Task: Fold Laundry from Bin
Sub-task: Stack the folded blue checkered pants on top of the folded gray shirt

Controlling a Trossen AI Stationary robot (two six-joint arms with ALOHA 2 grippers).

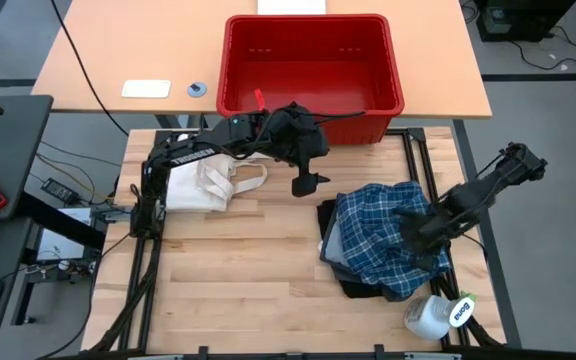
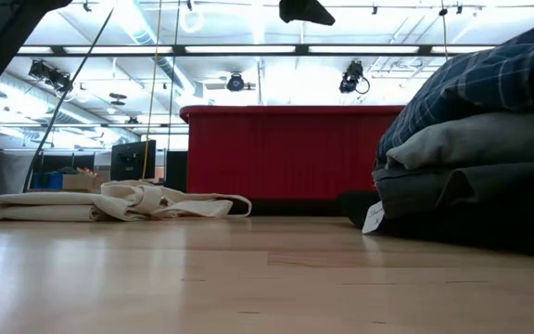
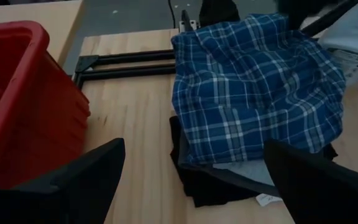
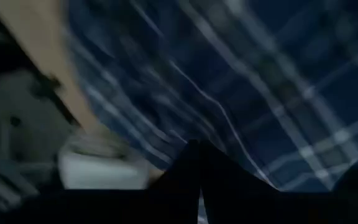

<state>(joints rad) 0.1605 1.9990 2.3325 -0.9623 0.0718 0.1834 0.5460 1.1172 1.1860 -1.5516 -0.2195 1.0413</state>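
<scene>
High view: the left gripper (image 1: 306,183) hangs over bare butcher-block tabletop (image 1: 238,270), its two dark fingers spread wide and holding nothing. Just behind it stands the red plastic bin (image 1: 313,108), rectangular with a thick rim, and the limp cream-white cloth with strap loops (image 1: 213,182) lies flat to its side, under the left arm. Beyond its fingertips the soft laundry pile (image 1: 383,245) is stacked: a rumpled blue-and-white plaid shirt (image 1: 378,232) on top, grey layers and a black garment beneath. The right gripper (image 1: 420,238) is above the plaid shirt; its fingers are closed together, and whether any fabric is pinched between them cannot be told. A white plastic bottle (image 1: 436,315) lies near it, past the pile's edge. The low view shows the stack's side in layers, plaid over light grey over dark, with a small white tag (image 2: 373,217) hanging at the edge. The right wrist view shows plaid weave filling most of the frame close up.
</scene>
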